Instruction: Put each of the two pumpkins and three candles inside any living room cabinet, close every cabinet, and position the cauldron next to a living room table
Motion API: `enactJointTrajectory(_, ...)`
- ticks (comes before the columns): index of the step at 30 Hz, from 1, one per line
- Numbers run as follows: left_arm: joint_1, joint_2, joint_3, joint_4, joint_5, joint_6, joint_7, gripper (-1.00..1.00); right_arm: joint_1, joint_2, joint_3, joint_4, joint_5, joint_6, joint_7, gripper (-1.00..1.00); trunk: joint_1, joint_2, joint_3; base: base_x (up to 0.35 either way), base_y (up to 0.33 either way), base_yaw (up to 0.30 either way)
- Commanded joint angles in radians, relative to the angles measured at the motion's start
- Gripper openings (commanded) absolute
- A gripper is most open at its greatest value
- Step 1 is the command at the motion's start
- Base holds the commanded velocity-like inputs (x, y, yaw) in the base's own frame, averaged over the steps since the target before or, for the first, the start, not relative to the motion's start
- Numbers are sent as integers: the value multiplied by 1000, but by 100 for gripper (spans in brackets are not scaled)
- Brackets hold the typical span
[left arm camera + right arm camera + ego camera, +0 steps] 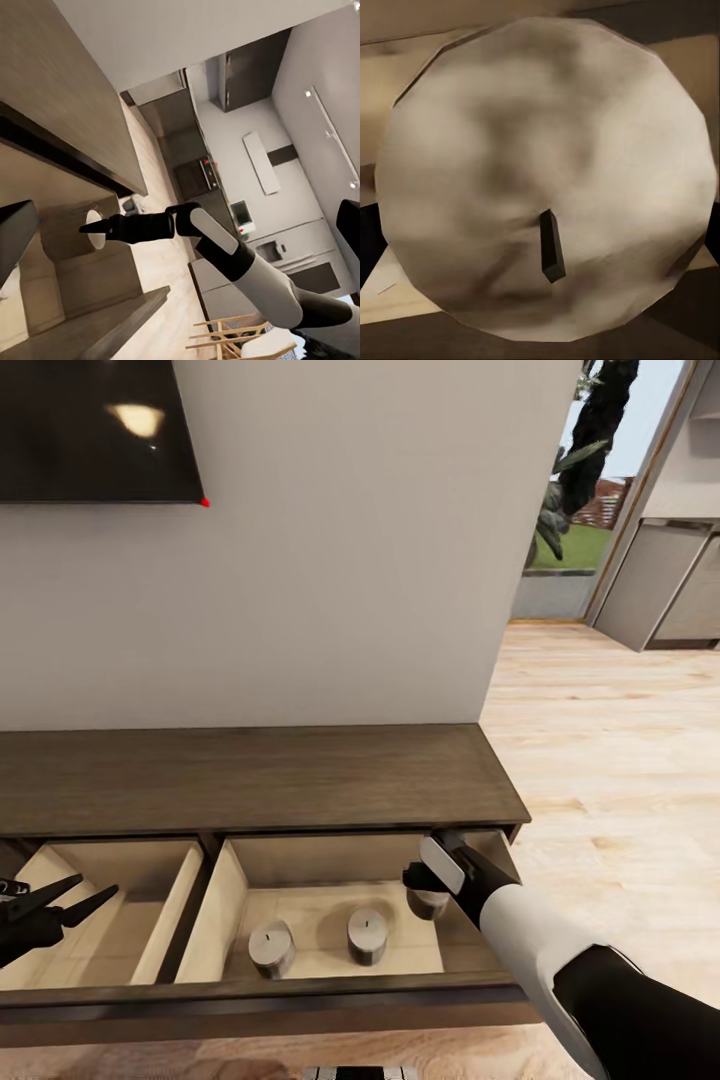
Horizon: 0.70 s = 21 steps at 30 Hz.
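The long dark-brown cabinet (250, 775) stands against the wall with two drawers pulled out. Two squat grey candles (271, 948) (367, 937) stand upright on the pale floor of the right drawer (320, 900). A third candle (428, 905) is at that drawer's back right corner, with my right gripper (425, 885) reaching down and shut on it. Its top and dark wick (547, 172) face the right wrist camera, and it appears at the right gripper's tips (97, 226) in the left wrist view. My left gripper (98, 886) hangs open over the left drawer (150, 870). The pumpkins, cauldron and table are out of view.
A dark screen (90, 430) hangs on the wall above the cabinet. Pale wood floor (620, 760) stretches to the right towards grey kitchen units (670, 590) and a glazed opening with plants. The drawer fronts (260, 1000) jut out towards me.
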Motion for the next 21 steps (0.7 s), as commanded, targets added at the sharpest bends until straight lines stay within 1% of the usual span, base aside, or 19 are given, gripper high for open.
enactJointTrajectory(1, 0, 0, 0, 0, 0, 11, -4, 100, -1, -1, 8, 2, -10, 1, -8, -100, 0, -1, -5, 0, 0, 0)
enactJointTrajectory(8, 0, -1, 1, 0, 0, 11, -4, 100, -1, -1, 8, 5, -10, 0, -8, -100, 3, -2, -32, 0, 0, 0)
enactJointTrajectory(10, 0, 0, 1, -1, 0, 11, -4, 100, -1, -1, 9, 5, -9, -11, -8, -100, 4, -3, -40, 0, 0, 0)
enactJointTrajectory(14, 0, 1, 1, -1, 0, 10, -4, 100, -1, -1, 12, 6, -10, -41, -7, -100, 4, -3, -40, 0, 0, 0)
enactJointTrajectory(21, 0, 1, 1, -1, 0, 10, -4, 100, -1, -1, 12, 7, -8, -50, -6, -100, 7, -4, -67, 0, 0, 0)
